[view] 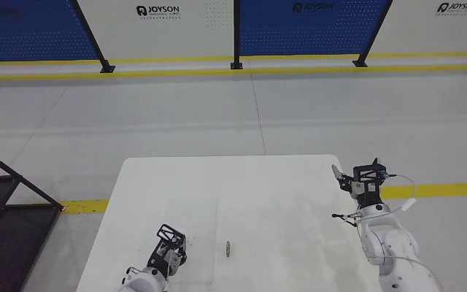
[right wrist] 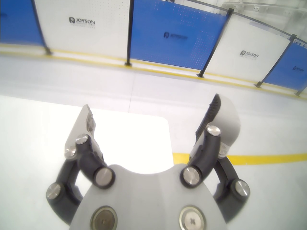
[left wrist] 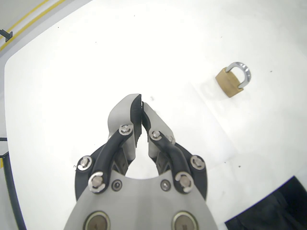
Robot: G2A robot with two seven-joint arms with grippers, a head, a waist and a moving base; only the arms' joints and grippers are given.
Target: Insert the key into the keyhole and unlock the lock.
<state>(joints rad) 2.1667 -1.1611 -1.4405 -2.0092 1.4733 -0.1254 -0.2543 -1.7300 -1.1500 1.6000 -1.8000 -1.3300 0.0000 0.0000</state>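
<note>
Top view showed a white bench (view: 277, 197) with one arm at each near corner region. The left arm was low at the near left. The right arm stood out past the bench's right edge, well apart from the work.

Left pincer (view: 174, 244): clenched, with the pads meeting at the tips and poised above bare bench surface. It could not be determined whether anything thin was nipped between the pads.

Right pincer (right wrist: 151, 116): released, with the fingers spread wide and nothing between them. It was aimed over the far right corner of the bench towards the floor beyond.

Padlock (view: 228, 249): it stood upright on the bench near the front edge, touching neither pincer. It was just to the right of the left pincer and well apart from the right one. The left arm was plainly the nearer. In the left wrist view the padlock (left wrist: 231, 80) presented a brass body with a steel shackle seated in it. The long axis ran upright, body end down and shackle end up.

Assessment: the keyhole was judged to sit in the body's base, the end turned down onto the bench, though that face was not resolved. The lock was untouched and apparently fastened, so the task stood at its opening stage.
</note>
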